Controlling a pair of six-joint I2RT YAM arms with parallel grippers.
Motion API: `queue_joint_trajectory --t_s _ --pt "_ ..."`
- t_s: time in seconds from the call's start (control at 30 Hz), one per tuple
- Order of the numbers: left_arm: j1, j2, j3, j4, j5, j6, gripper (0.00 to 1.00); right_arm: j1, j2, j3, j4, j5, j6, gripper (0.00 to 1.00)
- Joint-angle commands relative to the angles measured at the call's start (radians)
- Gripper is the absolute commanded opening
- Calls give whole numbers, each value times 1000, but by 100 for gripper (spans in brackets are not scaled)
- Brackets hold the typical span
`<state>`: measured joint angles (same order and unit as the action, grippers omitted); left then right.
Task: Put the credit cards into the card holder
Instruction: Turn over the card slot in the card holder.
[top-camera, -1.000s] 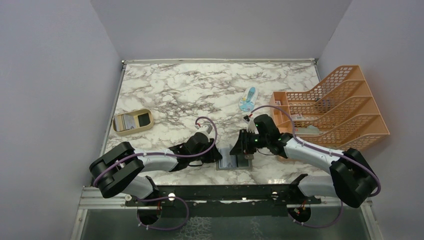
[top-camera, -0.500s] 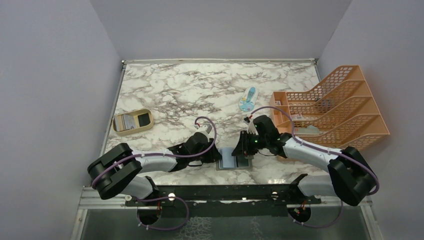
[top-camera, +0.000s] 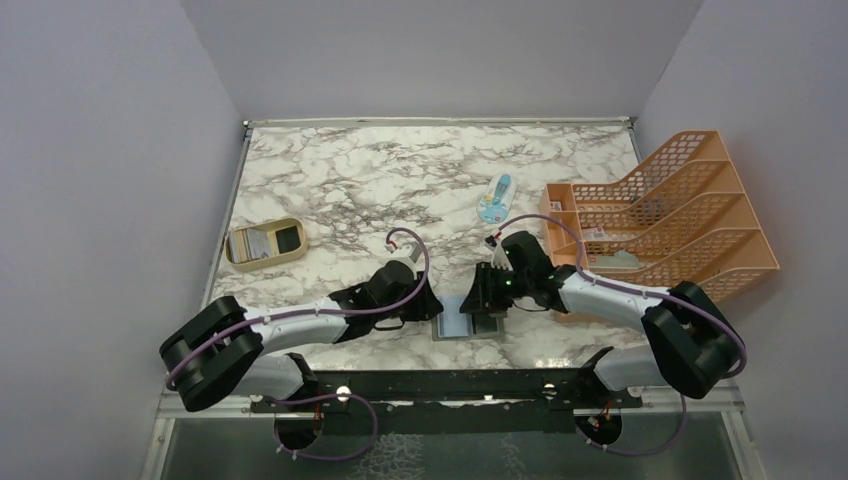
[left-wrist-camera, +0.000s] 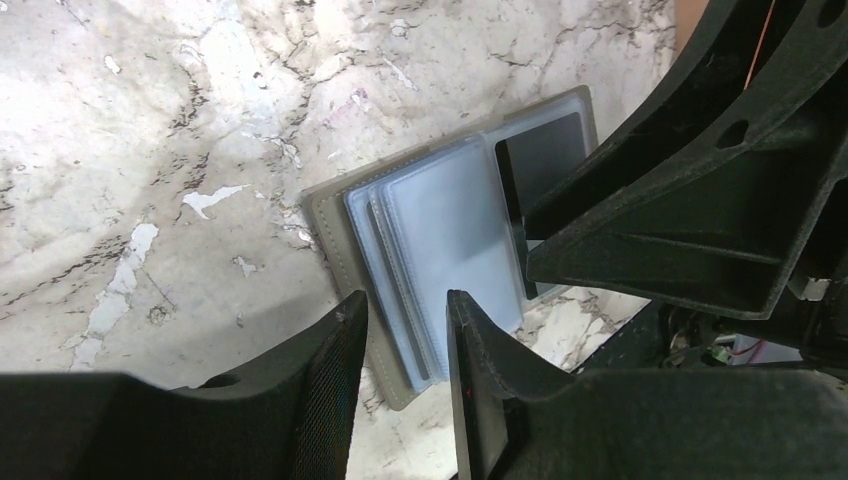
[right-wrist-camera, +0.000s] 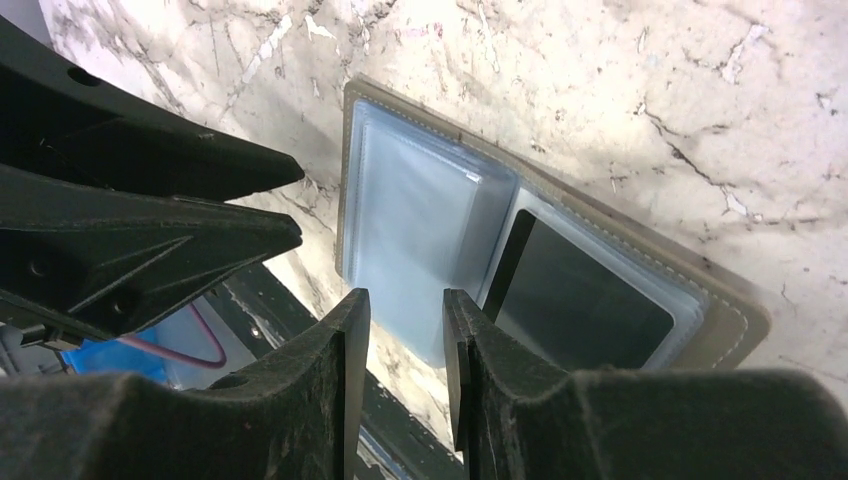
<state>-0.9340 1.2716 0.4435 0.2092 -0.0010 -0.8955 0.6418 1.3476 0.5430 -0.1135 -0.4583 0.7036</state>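
Two claws, left gripper (top-camera: 434, 308) and right gripper (top-camera: 482, 301), slightly parted, empty, flank one open card holder (top-camera: 456, 323)

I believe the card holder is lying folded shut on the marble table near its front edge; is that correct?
Not quite: the card holder is lying spread open, pale pockets up, on the marble table near its front edge. The right wrist view shows it.

Card holder (top-camera: 466, 318) now open wider, flatter
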Motion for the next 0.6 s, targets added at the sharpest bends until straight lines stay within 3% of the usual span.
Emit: queue_joint_trajectory --t_s 0.0,0.23,0.37,0.57 --pt "-5 32 24 -9 -27 26 37 5 31 6 79 -27 2 33" --pt "-6 91 27 12 -12 15 31 5 59 20 61 4 -19 34" --pt "-6 91 34 22 13 -2 30 5 81 20 25 58 -32 22" --pt "-5 14 25 16 19 -41 38 5 119 -16 38 85 -24 7"
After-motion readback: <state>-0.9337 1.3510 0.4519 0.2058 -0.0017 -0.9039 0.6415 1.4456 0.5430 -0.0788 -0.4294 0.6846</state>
